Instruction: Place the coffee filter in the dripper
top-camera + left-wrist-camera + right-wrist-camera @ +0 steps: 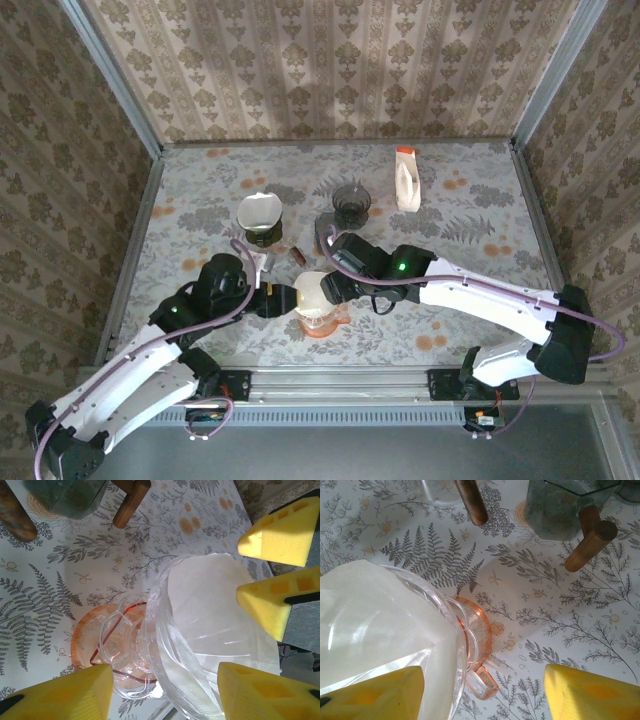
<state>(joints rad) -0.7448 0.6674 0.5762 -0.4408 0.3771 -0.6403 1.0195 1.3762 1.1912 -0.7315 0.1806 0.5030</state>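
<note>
Fern-print cloth bench [480,200], mid near edge: L gripper [162,685] straddles clear glass cone dripper on pink base [322,320], grip can't tell. R gripper [484,675] jaws wide apart, holding nothing. Inside cone: white paper coffee filter [210,605], poking past rim.

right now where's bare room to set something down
Bare cloth between the white bottle and the right rail, and in the far-left corner behind the white cup. Crowded at centre: left gripper and right gripper flank the clear dripper.

3 drippers [351,203], 2 paper filters [312,292], 1 pink base [320,329], 1 white-orange obj. [406,181]
</note>
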